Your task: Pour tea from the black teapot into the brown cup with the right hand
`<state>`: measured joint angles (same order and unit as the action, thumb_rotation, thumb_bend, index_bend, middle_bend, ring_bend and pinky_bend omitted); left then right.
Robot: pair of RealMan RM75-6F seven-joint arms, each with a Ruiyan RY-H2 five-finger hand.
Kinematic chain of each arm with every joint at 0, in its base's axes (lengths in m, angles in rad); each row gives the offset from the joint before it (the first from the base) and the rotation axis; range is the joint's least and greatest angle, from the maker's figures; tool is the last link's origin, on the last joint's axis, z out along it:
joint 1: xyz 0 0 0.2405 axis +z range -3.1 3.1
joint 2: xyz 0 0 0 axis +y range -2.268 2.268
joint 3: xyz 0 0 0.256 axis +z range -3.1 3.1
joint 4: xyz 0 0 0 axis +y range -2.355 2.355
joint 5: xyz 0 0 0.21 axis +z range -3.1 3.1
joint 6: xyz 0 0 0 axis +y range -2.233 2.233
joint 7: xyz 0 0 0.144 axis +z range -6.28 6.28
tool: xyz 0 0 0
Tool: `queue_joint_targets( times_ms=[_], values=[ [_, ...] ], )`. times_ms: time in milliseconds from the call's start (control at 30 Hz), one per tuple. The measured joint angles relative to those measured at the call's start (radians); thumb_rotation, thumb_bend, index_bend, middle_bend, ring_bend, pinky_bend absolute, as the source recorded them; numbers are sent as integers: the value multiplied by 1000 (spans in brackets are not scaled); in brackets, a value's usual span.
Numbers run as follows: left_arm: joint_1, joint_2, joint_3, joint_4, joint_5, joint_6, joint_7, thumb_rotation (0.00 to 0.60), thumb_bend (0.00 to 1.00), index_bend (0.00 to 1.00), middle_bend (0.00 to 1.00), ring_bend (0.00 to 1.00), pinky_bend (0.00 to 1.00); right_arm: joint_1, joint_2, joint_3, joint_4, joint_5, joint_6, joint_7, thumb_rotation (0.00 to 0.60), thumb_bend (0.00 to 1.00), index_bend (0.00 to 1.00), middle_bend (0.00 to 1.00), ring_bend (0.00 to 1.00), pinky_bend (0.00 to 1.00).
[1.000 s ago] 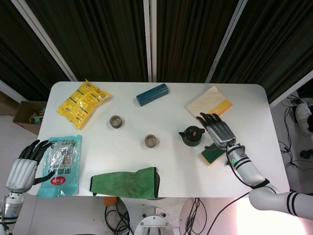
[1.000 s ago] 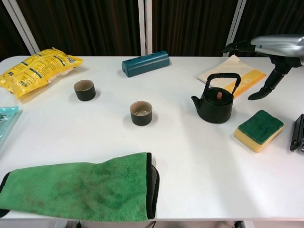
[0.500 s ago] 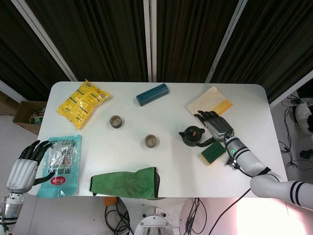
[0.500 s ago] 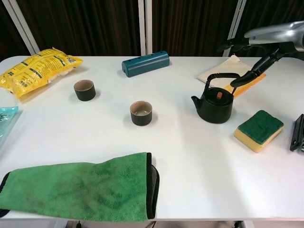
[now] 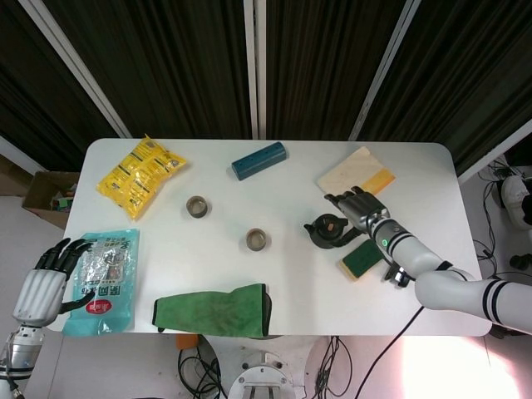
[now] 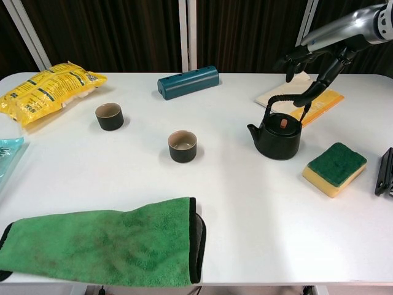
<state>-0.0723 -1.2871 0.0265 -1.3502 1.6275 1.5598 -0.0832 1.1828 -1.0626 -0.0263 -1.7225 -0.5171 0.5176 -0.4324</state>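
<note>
The right hand (image 6: 314,66) was held just above the teapot (image 6: 277,135) right of the table's (image 6: 245,209) middle, fingers spread and empty, evidently so its handle could be taken; the cup (image 6: 182,145) was left mid-table.

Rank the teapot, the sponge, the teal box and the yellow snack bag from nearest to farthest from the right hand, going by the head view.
1. Teapot, just left of the right hand.
2. Sponge, just below it.
3. Teal box, up at the table's back middle.
4. Yellow snack bag, far left.
</note>
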Motion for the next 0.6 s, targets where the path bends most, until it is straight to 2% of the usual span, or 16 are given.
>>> queue_joint_targets(
  times_ms=[167,267,600],
  values=[
    [2,-3,0,16,-4,0,-18,600,85,155,131,94,199,26,-43,-40,17,46,36,-2,318,100,121,249,147,98],
    [3,-5,0,26,-5,1,-27,600,86,155,131,94,199,26,-69,-46,39,50,48,15,319,124,156,284,177,103],
    [3,-9,1,34,-7,-2,-35,600,85,157,131,94,199,14,-124,-55,95,18,62,58,318,124,208,308,191,81]
  ],
)
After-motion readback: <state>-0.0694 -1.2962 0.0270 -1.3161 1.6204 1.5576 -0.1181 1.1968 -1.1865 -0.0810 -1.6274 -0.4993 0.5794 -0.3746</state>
